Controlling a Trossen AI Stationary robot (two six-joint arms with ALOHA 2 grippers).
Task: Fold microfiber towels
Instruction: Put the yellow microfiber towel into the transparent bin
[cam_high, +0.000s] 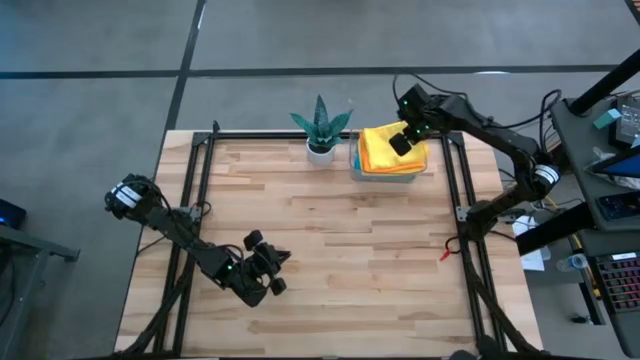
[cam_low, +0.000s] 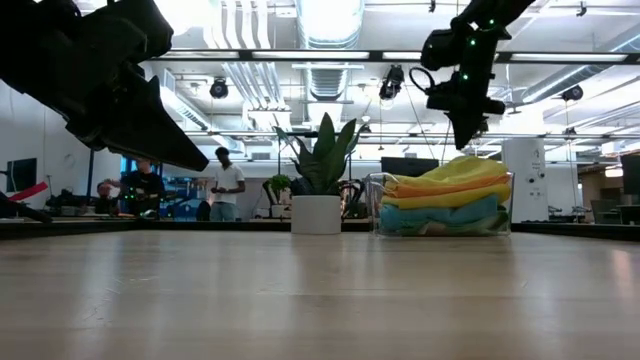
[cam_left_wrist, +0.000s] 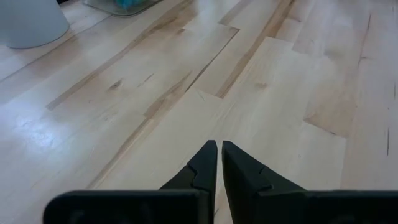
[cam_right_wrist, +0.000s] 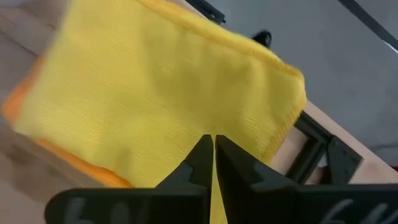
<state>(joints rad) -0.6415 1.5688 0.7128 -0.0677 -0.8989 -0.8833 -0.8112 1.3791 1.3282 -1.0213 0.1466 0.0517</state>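
Note:
The microfiber towels (cam_high: 385, 150) lie stacked in a clear tray (cam_low: 377, 205) at the table's far edge, right of centre. A yellow towel (cam_right_wrist: 155, 93) is on top, with orange (cam_low: 440, 188) and blue (cam_low: 440, 217) layers below it. My right gripper (cam_low: 463, 140) hangs shut just over the top of the stack, pointing steeply down, with no cloth between its fingers (cam_right_wrist: 199, 158). My left gripper (cam_left_wrist: 219, 149) is shut and holds nothing. It hovers over bare wood near the table's front left (cam_high: 282, 258).
A spiky green plant in a white pot (cam_high: 321, 128) stands just left of the tray. Black frame rails (cam_high: 200, 170) run along the table's left, right and far sides. Bare wood (cam_high: 350, 250) spreads between the two arms. People stand in the room beyond the table (cam_low: 225, 185).

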